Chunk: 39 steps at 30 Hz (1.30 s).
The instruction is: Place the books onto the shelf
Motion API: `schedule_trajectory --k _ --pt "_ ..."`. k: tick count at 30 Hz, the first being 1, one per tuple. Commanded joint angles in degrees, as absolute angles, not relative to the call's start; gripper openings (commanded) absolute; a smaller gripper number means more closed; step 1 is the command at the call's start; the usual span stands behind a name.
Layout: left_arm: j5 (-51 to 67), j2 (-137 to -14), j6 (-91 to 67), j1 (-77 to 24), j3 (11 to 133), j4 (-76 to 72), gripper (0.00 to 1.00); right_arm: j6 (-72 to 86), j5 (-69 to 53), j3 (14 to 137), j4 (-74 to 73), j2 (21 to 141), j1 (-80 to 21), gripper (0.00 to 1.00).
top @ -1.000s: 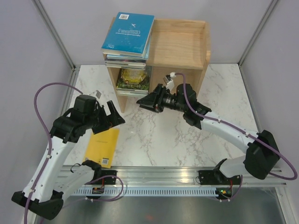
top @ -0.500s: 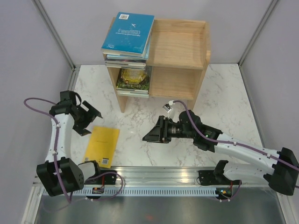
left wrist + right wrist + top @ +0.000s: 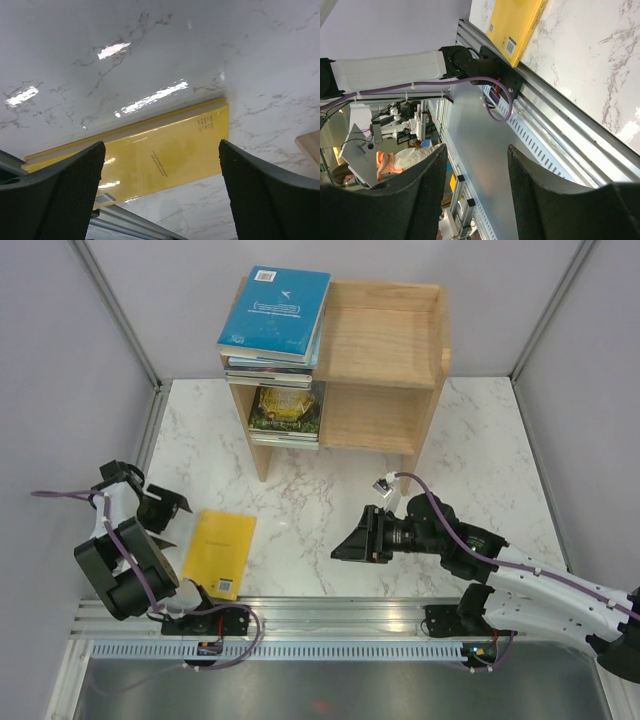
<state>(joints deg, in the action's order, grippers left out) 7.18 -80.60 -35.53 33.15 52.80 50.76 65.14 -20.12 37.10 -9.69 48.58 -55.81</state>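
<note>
Most of the job appears done. A stack of books (image 3: 273, 320) is sitting on the left of the top tier of the shelf (image 3: 385, 340), in the upper middle of the frame, and a green book (image 3: 285, 408) is lying in the lower tier beneath it. One yellow book (image 3: 221, 553) is lying flat on the surface (image 3: 470, 440) at lower left, not yet shelved. The left arm's fingers (image 3: 60, 195) are hovering spread wide just beside it, holding nothing. The right arm's fingers (image 3: 420, 200), right of centre, are standing partly apart and empty.

Glossy marble-look table (image 3: 150, 30) — glossy yellow book (image 3: 165, 155), matt wooden shelf (image 3: 380, 340).
</note>
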Motion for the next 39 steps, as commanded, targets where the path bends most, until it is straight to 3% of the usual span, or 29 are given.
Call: schedule_trajectory --k 1,15,21,27,34,39 --pt "7.64 -80.33 -35.68 33.13 47.14 46.59 0.96 63.72 -18.98 37.27 -12.74 47.55 -55.9 0.56" --pt "2.38 -85.95 -39.11 32.87 42.63 40.53 0.95 64.77 -16.79 36.3 -14.85 43.43 -55.81 0.55" --pt "6.67 -89.91 -39.02 32.44 39.12 35.43 0.9 66.26 -14.86 34.63 -18.19 38.06 -55.81 0.55" --pt "8.08 -82.81 -47.62 20.85 32.1 32.26 0.9 67.32 -13.8 32.43 -19.95 34.37 -55.81 0.55" --pt "10.46 -73.07 -67.48 -2.42 24.62 32.26 0.91 66.36 -14.41 30.5 -19.69 37.08 -55.81 0.56" --pt "9.75 -69.87 -75.49 -14.49 28.64 33.66 0.91 67.23 -15.12 26.81 -14.78 40.6 -55.72 0.56"
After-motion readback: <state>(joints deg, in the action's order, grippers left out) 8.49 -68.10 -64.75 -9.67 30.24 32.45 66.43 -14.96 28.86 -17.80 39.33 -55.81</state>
